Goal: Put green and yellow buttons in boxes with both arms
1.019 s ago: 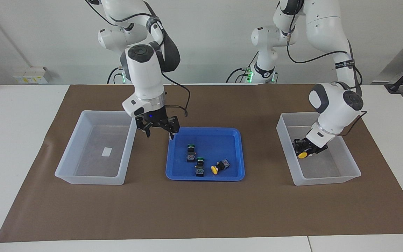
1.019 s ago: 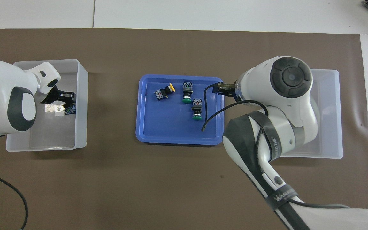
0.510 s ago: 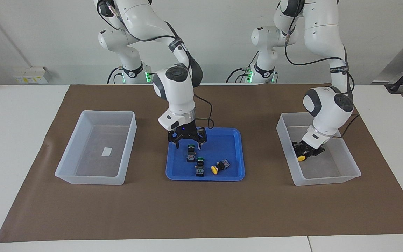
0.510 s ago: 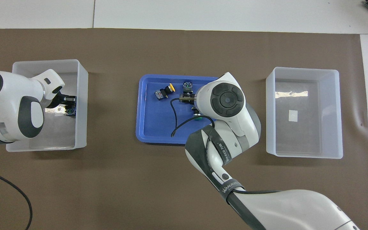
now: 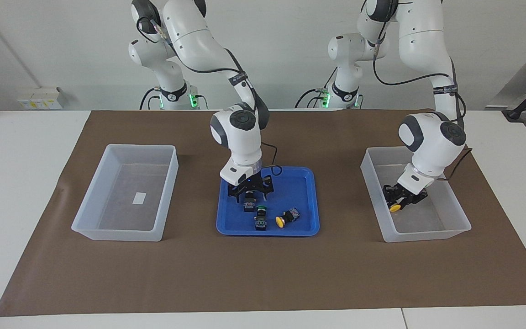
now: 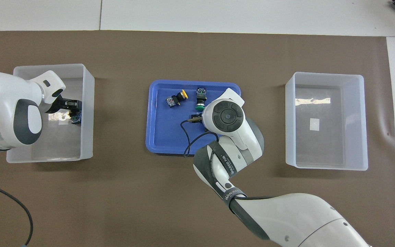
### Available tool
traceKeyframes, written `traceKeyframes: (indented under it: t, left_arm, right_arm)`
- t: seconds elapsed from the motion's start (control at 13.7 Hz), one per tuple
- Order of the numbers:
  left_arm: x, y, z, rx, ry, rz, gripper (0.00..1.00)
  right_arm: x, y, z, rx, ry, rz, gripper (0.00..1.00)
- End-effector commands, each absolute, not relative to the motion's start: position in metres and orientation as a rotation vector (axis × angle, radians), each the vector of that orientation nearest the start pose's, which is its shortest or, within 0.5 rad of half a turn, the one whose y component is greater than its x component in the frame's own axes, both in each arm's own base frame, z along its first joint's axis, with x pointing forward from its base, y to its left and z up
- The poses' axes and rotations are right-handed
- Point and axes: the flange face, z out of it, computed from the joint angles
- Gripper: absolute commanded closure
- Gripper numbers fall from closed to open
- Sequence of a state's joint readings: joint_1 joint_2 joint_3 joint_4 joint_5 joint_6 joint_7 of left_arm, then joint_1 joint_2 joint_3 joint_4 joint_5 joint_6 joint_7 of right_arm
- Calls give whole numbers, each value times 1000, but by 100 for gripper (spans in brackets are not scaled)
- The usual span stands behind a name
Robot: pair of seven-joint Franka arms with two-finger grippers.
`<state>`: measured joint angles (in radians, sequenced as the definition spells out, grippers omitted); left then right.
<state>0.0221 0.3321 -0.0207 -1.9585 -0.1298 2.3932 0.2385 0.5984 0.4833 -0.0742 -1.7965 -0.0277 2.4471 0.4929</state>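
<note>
My right gripper (image 5: 249, 193) is low in the blue tray (image 5: 296, 186), open, its fingers on either side of a green button (image 5: 248, 204). From overhead, the right wrist (image 6: 224, 115) hides that button. A second green button (image 5: 260, 218) (image 6: 200, 101) and a yellow button (image 5: 286, 218) (image 6: 177, 98) lie farther from the robots in the tray. My left gripper (image 5: 402, 199) (image 6: 74, 108) is down inside the box (image 5: 427, 234) (image 6: 87, 137) at the left arm's end. Another yellow button (image 5: 395, 208) (image 6: 75, 119) is at its tip. Whether that button is gripped does not show.
The other box (image 5: 117, 234) (image 6: 324, 74), at the right arm's end, holds only its white sticker (image 5: 139, 198). A brown mat (image 5: 263, 274) covers the table under the boxes and tray. The right arm's cable (image 6: 190, 137) hangs over the tray.
My right arm swung from beside its box to over the tray and came down around the green button. My left gripper sank lower into its box with the yellow button.
</note>
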Motion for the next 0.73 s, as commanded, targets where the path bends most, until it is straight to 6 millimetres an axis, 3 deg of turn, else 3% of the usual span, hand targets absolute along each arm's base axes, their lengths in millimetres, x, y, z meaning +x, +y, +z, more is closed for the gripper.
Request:
traceKeyframes:
  t: [0.0, 0.15, 0.36, 0.44, 0.58, 0.66]
  left_arm:
    - [635, 6, 329, -3221, 257, -160, 20]
    - [650, 11, 364, -3237, 259, -123, 21]
    - [662, 9, 427, -3257, 277, -38, 22]
    - [663, 2, 445, -3263, 277, -4, 22]
    - [663, -18, 466, -3277, 118, 36, 24]
    - [661, -47, 468, -3278, 10, 48, 24]
  right_arm:
    - [571, 331, 302, -3128, -161, -230, 0]
    - [568, 329, 308, -3138, -161, -205, 15]
    - [563, 327, 308, -3144, -159, -184, 16]
    - [562, 326, 307, -3145, -161, -185, 16]
    - [559, 324, 303, -3139, -157, -194, 21]
    - [558, 324, 301, -3136, -151, -200, 23]
